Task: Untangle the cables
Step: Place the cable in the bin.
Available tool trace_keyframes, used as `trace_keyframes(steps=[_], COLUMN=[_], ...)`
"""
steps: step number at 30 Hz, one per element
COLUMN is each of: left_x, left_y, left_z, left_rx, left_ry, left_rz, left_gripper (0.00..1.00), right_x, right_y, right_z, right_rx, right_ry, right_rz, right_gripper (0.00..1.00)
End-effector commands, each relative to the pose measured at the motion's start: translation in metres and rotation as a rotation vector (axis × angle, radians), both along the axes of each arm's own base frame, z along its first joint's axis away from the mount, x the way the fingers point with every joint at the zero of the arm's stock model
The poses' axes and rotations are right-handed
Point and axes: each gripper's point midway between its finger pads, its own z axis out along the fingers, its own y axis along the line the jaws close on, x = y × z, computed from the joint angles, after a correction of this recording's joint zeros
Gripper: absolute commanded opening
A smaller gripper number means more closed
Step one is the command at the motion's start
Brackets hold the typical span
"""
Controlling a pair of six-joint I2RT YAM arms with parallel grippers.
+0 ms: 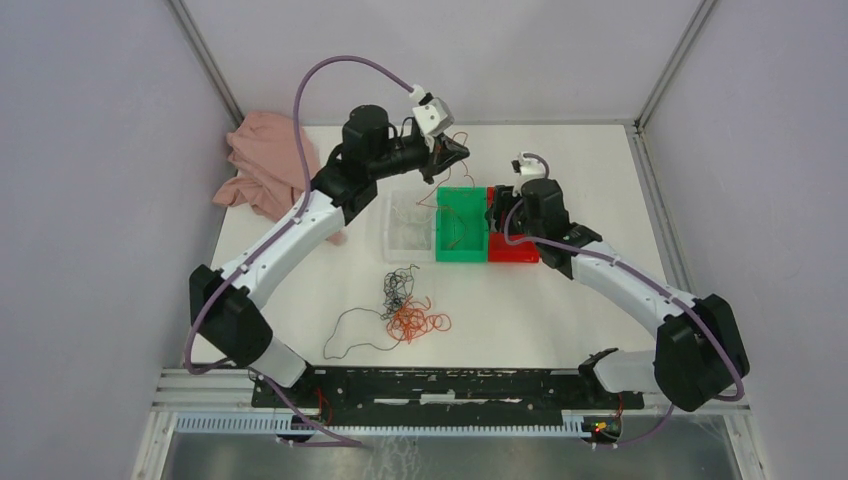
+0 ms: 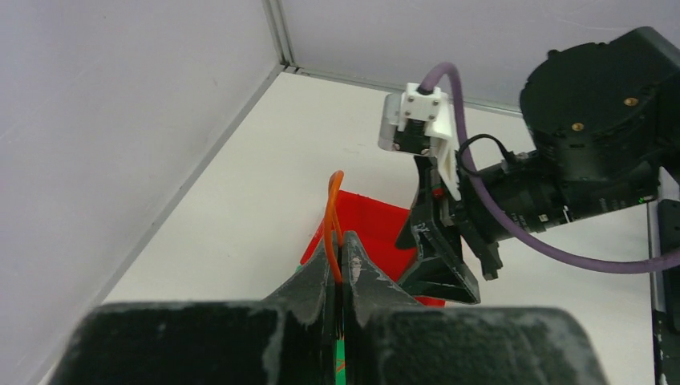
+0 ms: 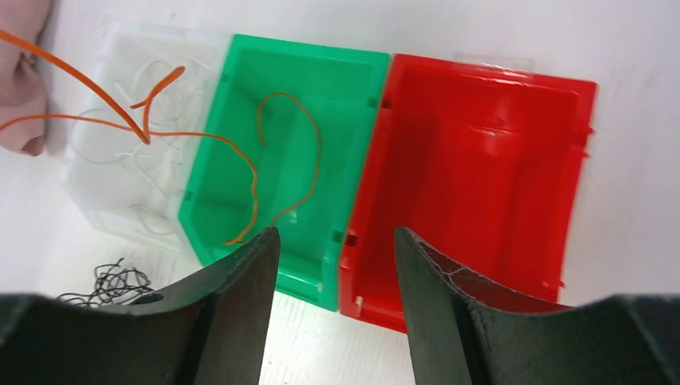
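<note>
Top external view: three bins stand in a row on the table [image 1: 600,180], clear bin [image 1: 405,225], green bin [image 1: 460,225] and red bin [image 1: 512,248], with two arms over them. The cables [image 1: 408,308], a wad of black and orange curls, lie between the bins and the near edge, bare table around them. Whitish wires [image 3: 144,152] lie in the clear bin and one orange wire [image 3: 297,152] in the green. The left gripper [image 2: 341,261] is clamped on an orange strand [image 2: 330,216]. The right gripper [image 3: 337,241] hangs over the green and red bins with its fingers apart. One pink cloth [image 1: 262,165] lies at the far left edge.
</note>
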Motion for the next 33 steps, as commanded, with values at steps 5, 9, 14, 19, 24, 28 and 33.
trace_keyframes(steps=[5,9,14,19,24,28,33], left_x=[0.013,0.021,0.029,0.032,0.035,0.035,0.04], left_y=[-0.041,-0.055,-0.049,-0.028,-0.016,-0.025,-0.042], left_z=[0.035,0.007,-0.051,-0.073,-0.1,-0.122,-0.153], left_rx=[-0.092,-0.01,0.127,0.185,0.321,0.358,0.482], left_ry=[0.001,0.023,0.15,0.108,0.032,0.087,0.089], left_rz=[-0.03,0.018,0.1,0.184,0.226,0.195,0.178], left_gripper=[0.03,0.03,0.03,0.03,0.03,0.03,0.03], right_x=[-0.001,0.0,0.0,0.001,0.003,0.006,0.006], right_y=[-0.049,-0.067,-0.077,-0.08,-0.08,-0.078,-0.08], right_z=[0.016,0.025,0.032,0.032,0.032,0.03,0.034], right_rx=[0.074,0.123,0.133,0.141,0.151,0.151,0.159], right_ry=[-0.042,-0.068,-0.09,-0.087,-0.086,-0.076,-0.084], right_rz=[-0.205,-0.267,-0.298,-0.296,-0.299,-0.295,-0.303], right_gripper=[0.56,0.54,0.53,0.53,0.53,0.53,0.53])
